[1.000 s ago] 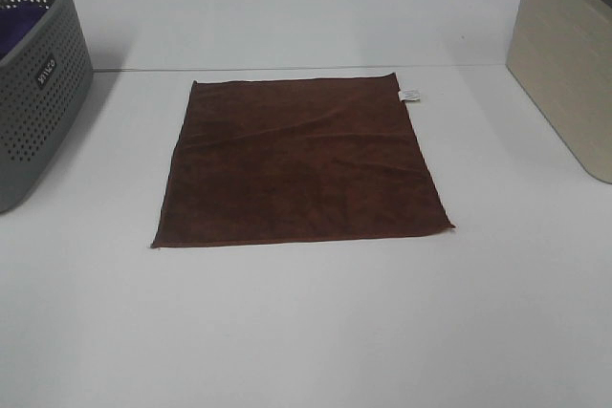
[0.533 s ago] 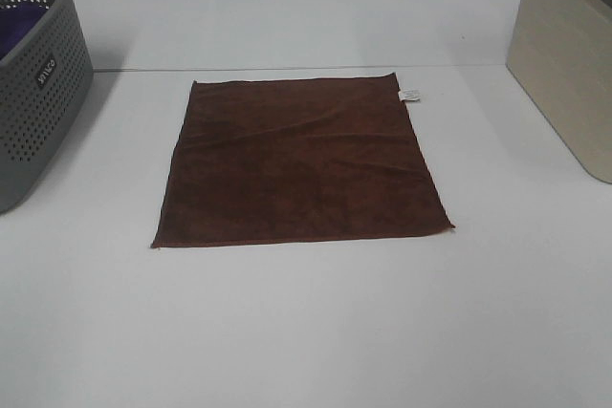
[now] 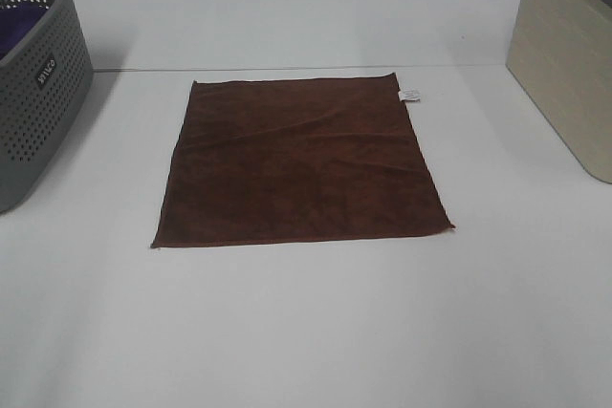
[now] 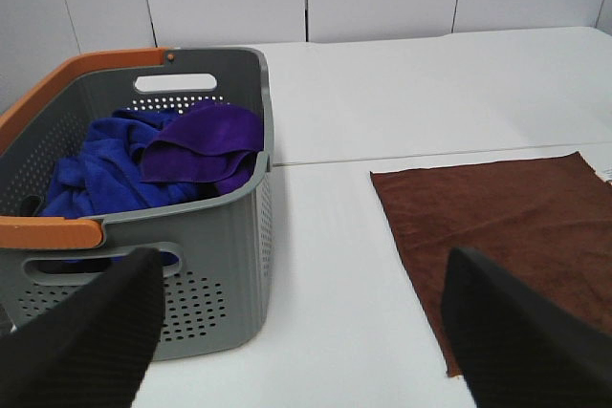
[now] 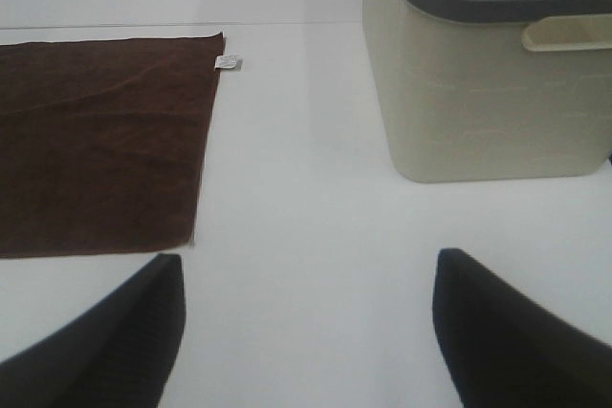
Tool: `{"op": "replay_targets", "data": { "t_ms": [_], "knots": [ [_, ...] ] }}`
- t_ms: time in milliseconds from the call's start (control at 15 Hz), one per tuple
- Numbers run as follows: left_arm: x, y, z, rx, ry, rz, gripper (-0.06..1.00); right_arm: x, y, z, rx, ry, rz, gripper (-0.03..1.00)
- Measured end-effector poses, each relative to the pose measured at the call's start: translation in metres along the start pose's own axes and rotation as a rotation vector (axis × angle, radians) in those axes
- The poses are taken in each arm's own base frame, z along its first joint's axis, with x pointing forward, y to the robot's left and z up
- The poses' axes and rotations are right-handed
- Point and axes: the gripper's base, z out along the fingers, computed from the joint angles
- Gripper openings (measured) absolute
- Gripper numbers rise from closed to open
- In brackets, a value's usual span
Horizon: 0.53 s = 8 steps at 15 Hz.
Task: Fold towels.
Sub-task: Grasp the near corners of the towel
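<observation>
A dark brown towel (image 3: 301, 161) lies spread flat on the white table (image 3: 316, 322), its small white tag (image 3: 409, 96) at the far right corner. It also shows in the left wrist view as a towel (image 4: 516, 226) and in the right wrist view as a towel (image 5: 100, 140). Neither arm appears in the exterior view. My left gripper (image 4: 306, 332) is open over bare table between the basket and the towel's left edge. My right gripper (image 5: 306, 327) is open, off the towel's near right corner. Nothing sits between either pair of fingers.
A grey perforated basket (image 3: 33, 102) with orange handles stands at the left; blue and purple cloths (image 4: 163, 155) fill it. A beige bin (image 3: 564, 64) with a grey rim stands at the right edge.
</observation>
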Motion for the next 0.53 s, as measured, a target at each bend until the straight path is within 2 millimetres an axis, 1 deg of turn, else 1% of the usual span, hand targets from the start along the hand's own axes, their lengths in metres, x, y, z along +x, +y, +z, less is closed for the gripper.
{"op": "replay_targets", "data": {
  "t_ms": [133,267,400,533],
  "knots": [
    [-0.002,0.002,0.03,0.0,0.061,-0.036,0.76,-0.016,-0.001,0.026,0.006,0.023,-0.011,0.65],
    [0.001,0.002,0.062,0.016,0.158,-0.13,0.76,-0.027,-0.002,0.056,0.004,0.101,-0.014,0.64],
    [0.014,0.001,0.096,0.031,0.31,-0.259,0.76,-0.034,0.0,0.088,-0.022,0.218,0.026,0.64],
    [0.035,0.0,0.129,0.038,0.489,-0.339,0.76,-0.039,0.004,0.122,-0.055,0.323,0.098,0.64]
  ]
}}
